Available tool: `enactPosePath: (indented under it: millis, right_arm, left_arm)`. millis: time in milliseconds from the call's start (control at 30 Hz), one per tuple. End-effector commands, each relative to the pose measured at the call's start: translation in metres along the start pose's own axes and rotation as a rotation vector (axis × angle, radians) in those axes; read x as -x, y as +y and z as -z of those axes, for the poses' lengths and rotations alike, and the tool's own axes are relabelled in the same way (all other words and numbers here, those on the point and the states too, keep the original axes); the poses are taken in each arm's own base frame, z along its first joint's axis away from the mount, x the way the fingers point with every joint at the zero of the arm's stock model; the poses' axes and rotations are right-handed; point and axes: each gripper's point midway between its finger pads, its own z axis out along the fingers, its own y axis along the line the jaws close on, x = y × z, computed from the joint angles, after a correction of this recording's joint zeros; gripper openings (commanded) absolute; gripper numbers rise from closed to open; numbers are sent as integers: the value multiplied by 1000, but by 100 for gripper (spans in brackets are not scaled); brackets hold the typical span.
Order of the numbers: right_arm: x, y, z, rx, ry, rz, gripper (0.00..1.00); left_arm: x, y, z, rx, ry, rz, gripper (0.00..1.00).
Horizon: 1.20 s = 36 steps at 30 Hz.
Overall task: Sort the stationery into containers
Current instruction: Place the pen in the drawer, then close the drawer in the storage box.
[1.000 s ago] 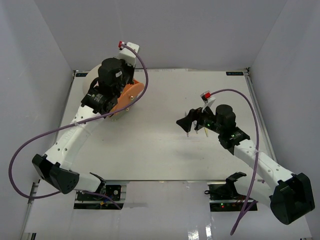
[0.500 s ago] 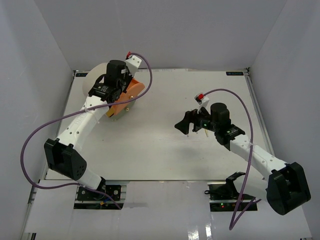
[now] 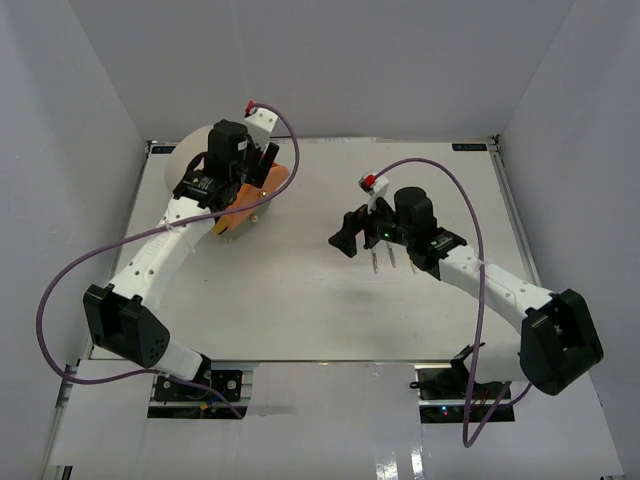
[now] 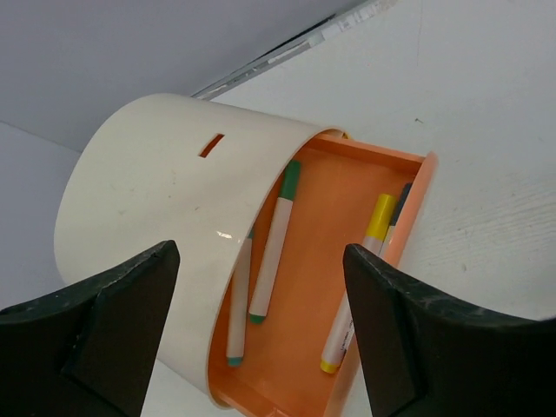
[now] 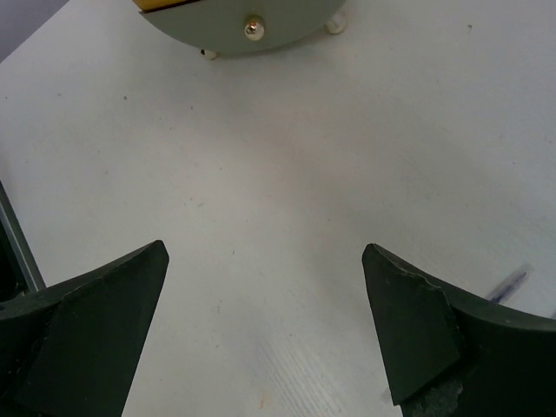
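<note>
Hovering empty, wide-open left gripper [image 4: 261, 295] over pulled-out orange drawer [image 4: 313, 226] of cream cylindrical organizer [image 4: 148, 191]. Next: empty, spread right gripper [image 5: 265, 295] toward the organizer.

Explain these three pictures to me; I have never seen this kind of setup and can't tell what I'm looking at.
This is a two-armed robot: a left arm and a right arm, bolted at the near edge of a white table. The overhead picture looks down from behind them. The other two pictures come from cameras on the wrists, so the dark shapes at each side are that arm's own fingers. The left gripper is open and empty, above a cream round organizer whose orange drawer is pulled out. In it lie a green-capped marker, a yellow-capped marker and a few more. The right gripper is also open and empty, over the table, facing the organizer's front with its brass knob.
</note>
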Motion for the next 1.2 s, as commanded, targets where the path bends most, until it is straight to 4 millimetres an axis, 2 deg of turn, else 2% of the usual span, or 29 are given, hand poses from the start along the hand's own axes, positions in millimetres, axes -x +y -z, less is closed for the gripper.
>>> enactPosePath:
  millis: [0,33,67,100,167,200,267,333,367,400,467,500,567,633,833,1167]
  right_arm:
    - [40,9,-20,8,-101,136,100]
    - [43,11,-25,13,-110,151,100]
    - [47,16,-34,16,-113,167,100]
    - [55,18,-39,19,-140,197,100]
    - [61,23,-55,25,-158,222,100]
    - [67,25,-60,31,-180,236,100]
    - [67,29,-75,45,-182,243,96]
    - [83,37,-84,56,-218,266,95]
    - [79,39,-94,63,-209,291,95]
    - [94,45,-98,71,-237,306,95]
    - [92,49,-113,76,-230,323,95]
    - [105,53,-116,78,-253,334,95]
    - [102,55,-129,75,-251,343,95]
    - [111,60,-134,80,-271,349,95]
    - [115,59,-157,70,-284,347,93]
    - [119,67,-190,83,-312,345,90]
  left_arm:
    - [27,31,25,107,-157,150,88]
    - [37,42,31,147,-214,193,90]
    - [35,47,32,162,-230,221,90]
    - [21,51,27,179,-219,277,90]
    - [24,65,33,200,-286,352,91]
    - [12,73,30,218,-282,412,91]
    - [8,78,31,212,-296,451,91]
    - [-1,88,25,221,-293,507,91]
    - [-7,92,19,215,-281,520,92]
    - [-11,93,16,212,-270,536,92]
    - [-13,100,11,210,-263,582,92]
    - [-16,97,5,190,-249,590,92]
    - [-17,99,2,189,-245,601,92]
    - [-20,98,-3,183,-238,602,92]
    - [-37,93,-11,164,-199,611,92]
    - [-54,74,-9,108,-163,620,90]
